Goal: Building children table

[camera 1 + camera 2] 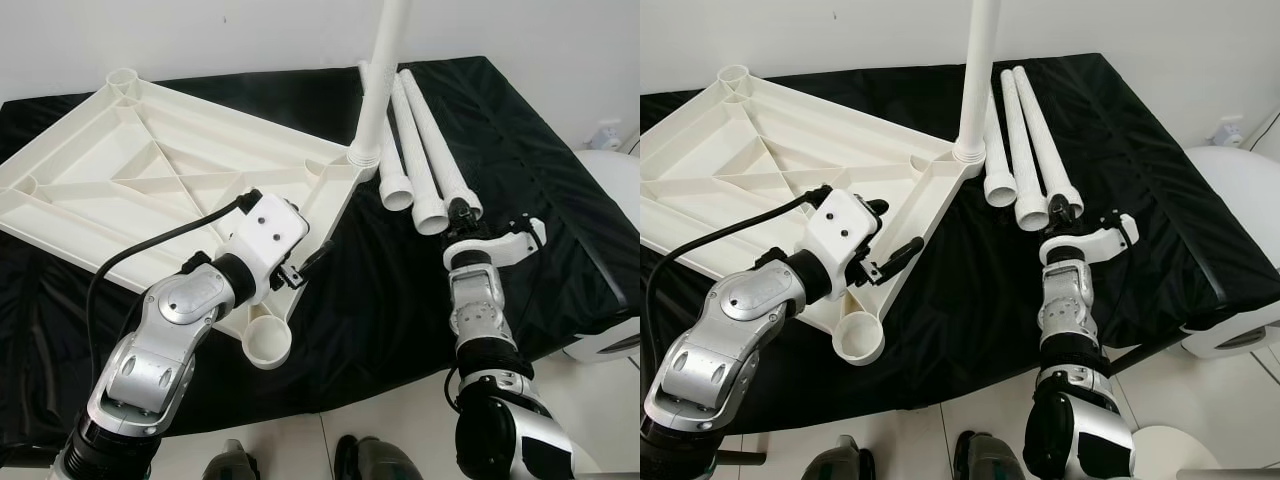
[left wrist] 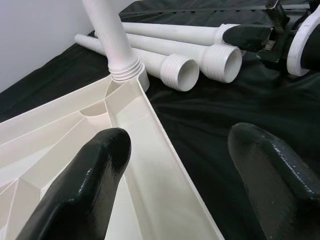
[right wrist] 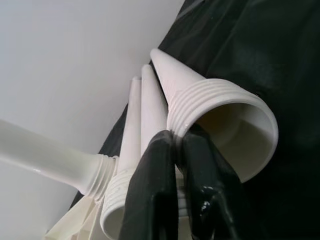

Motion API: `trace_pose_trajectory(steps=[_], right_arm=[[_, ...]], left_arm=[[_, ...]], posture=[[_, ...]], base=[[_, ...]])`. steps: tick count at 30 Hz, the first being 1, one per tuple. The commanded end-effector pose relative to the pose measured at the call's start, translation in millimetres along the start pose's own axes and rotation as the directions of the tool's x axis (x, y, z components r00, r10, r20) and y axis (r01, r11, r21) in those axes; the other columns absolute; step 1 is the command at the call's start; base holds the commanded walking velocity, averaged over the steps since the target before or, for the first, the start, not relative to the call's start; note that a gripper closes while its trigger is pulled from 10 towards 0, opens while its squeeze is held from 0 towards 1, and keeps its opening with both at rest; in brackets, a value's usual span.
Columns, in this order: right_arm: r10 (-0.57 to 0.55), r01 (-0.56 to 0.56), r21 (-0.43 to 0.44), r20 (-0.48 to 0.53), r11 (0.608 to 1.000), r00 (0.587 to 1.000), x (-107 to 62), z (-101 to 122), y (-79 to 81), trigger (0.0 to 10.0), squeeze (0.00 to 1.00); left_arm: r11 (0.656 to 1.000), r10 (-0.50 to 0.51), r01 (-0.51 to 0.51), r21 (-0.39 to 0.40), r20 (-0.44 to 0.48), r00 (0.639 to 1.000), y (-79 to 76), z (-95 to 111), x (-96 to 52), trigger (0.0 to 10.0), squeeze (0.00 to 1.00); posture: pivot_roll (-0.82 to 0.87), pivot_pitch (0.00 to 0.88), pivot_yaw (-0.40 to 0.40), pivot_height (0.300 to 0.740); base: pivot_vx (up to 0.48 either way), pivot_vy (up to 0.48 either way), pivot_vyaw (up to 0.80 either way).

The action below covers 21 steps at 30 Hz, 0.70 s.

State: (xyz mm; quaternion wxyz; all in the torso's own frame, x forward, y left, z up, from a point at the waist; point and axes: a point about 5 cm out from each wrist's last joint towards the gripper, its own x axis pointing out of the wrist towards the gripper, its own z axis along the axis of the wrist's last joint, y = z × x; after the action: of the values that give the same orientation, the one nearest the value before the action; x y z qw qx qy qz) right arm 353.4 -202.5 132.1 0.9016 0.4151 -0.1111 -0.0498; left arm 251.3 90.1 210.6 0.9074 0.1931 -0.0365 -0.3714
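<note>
A white moulded-plastic tabletop (image 1: 160, 165) lies upside down on a worktop draped in black cloth (image 1: 500, 130), its underside a grid of stiffening ribs with a round socket at each corner. One smooth white tapered leg (image 1: 385, 60) stands upright, threaded into the right-hand corner socket. The left pincer (image 1: 308, 262) hovers over the tabletop's near edge, its two rounded black fingers (image 2: 85, 185) spread apart; the upright leg rises just beyond it. An empty round socket (image 1: 266, 342) sits just behind it, towards the robot.

Three loose legs (image 1: 425, 150) lie side by side on the cloth, hollow cones with ribbed, threaded mouths. The right pincer (image 1: 461, 212) is at the mouth of the outermost one, its fingers pressed close, pinching the threaded rim between them. A plain white wall (image 1: 250, 30) stands behind the worktop, and pale floor tiles (image 1: 400, 420) show below its near edge.
</note>
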Motion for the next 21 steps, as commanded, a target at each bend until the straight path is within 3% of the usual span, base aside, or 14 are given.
trace_pose_trajectory(steps=[1, 6, 7, 8, 13, 16, 21], right_arm=[[-0.054, 0.055, 0.025, -0.054, 0.998, 0.997, -5.8, -12.5, -9.8, 0.0, 0.00], [-0.053, 0.054, 0.024, -0.037, 0.998, 0.998, -6.2, -11.6, -9.7, 0.0, 0.00], [-0.029, 0.029, 0.025, -0.017, 0.999, 0.999, -6.8, -10.0, -6.8, 2.2, 0.00], [-0.010, 0.010, 0.027, -0.002, 1.000, 1.000, -7.2, -8.8, -4.8, 10.0, 0.00], [0.032, -0.034, 0.048, 0.042, 0.998, 0.999, -7.8, -4.3, 1.8, 10.0, 0.00], [0.161, -0.164, 0.013, 0.104, 0.986, 0.981, -7.2, 6.7, 28.2, 10.0, 0.00], [0.226, -0.219, -0.062, 0.124, 0.974, 0.966, -5.4, 13.1, 41.3, 10.0, 0.00]], left_arm=[[1.000, 0.012, -0.012, 0.003, -0.003, 1.000, -0.2, 1.5, -0.9, 10.0, 0.00], [1.000, 0.020, -0.020, 0.000, -0.005, 1.000, 1.4, 0.9, -0.7, 10.0, 0.00], [1.000, 0.022, -0.022, -0.001, -0.007, 1.000, 1.7, 0.3, -0.6, 10.0, 0.00], [1.000, 0.023, -0.023, -0.001, -0.008, 1.000, 1.9, -0.1, -0.5, 10.0, 0.00], [1.000, 0.023, -0.023, -0.002, -0.008, 1.000, 2.1, -0.4, 0.1, 10.0, 0.00], [0.999, 0.032, -0.032, 0.003, -0.016, 0.999, 10.8, -6.4, 2.2, 10.0, 0.00], [0.999, 0.047, -0.047, 0.008, -0.018, 0.999, 14.7, -9.8, 5.8, 10.0, 0.00]], posture=[[0.12, 0.138, 0.016, 0.740], [0.12, 0.137, 0.013, 0.740], [0.12, 0.136, 0.012, 0.740], [0.12, 0.135, 0.011, 0.740], [0.12, 0.134, 0.010, 0.740], [0.09, 0.112, -0.006, 0.740], [0.08, 0.103, -0.011, 0.740]], base=[[0.000, 0.000, 0.00], [0.000, 0.000, 0.00], [0.000, 0.000, 0.00], [0.000, 0.000, 0.00], [0.000, 0.000, 0.00], [0.000, 0.000, 0.00], [0.000, 0.000, 0.00]])
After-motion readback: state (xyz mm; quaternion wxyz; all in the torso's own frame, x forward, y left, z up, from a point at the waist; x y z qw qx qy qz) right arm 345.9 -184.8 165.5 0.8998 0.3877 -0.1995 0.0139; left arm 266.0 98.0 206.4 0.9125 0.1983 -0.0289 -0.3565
